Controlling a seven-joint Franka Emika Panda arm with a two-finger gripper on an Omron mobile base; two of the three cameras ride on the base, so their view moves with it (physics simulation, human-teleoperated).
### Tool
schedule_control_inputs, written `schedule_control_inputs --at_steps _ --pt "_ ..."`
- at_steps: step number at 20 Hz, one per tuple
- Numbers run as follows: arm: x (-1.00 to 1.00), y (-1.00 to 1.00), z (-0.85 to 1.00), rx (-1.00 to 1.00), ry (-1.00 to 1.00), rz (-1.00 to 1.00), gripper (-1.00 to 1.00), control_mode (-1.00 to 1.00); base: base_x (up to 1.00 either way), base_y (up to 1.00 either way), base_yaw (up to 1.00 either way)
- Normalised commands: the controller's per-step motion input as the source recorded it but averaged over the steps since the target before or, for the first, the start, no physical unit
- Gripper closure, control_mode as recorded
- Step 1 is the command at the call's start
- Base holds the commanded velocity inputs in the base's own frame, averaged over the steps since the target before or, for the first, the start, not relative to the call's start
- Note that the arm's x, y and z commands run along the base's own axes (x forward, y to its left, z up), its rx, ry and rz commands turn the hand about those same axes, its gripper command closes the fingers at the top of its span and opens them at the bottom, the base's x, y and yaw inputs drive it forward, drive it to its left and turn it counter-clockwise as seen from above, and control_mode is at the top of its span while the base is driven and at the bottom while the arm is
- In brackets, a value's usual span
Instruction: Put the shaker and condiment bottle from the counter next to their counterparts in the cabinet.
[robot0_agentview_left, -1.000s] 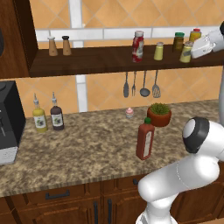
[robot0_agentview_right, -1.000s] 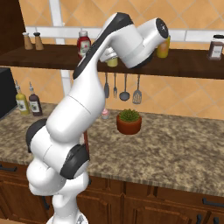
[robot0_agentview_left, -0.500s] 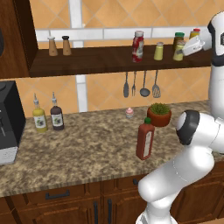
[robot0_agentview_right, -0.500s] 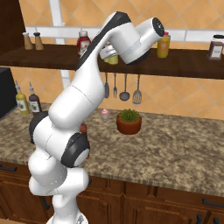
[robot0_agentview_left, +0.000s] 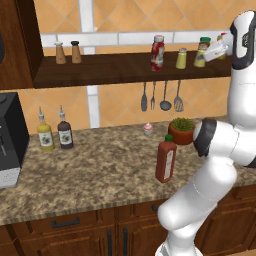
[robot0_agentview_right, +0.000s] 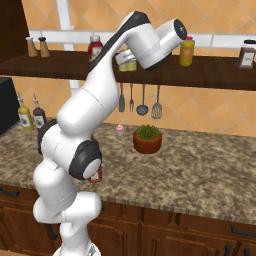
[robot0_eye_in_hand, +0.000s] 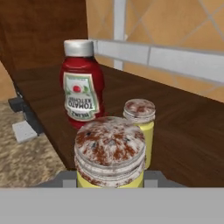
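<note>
Shaker (robot0_eye_in_hand: 109, 153) in end effector (robot0_agentview_left: 207, 54), closer to twin (robot0_eye_in_hand: 139, 120) now.

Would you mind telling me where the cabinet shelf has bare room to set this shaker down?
The gripper is shut on the shaker. The widest bare stretch of the cabinet lies between the brown shakers and the white-capped red bottle. It is crowded to the right, around the twin shaker and a jar.
</note>
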Motion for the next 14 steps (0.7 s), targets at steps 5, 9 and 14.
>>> schedule_control_inputs --at_steps 5,9,14 --pt "0.29 -0.09 0.00 0.00 0.00 0.00 1.00 -1.00 0.00 0.00 0.00" --pt "0.34 -0.10 0.00 0.00 0.00 0.00 1.00 -1.00 0.00 0.00 0.00" --pt "0.32 -0.05 0.00 0.00 0.00 0.00 1.00 -1.00 0.00 0.00 0.00"
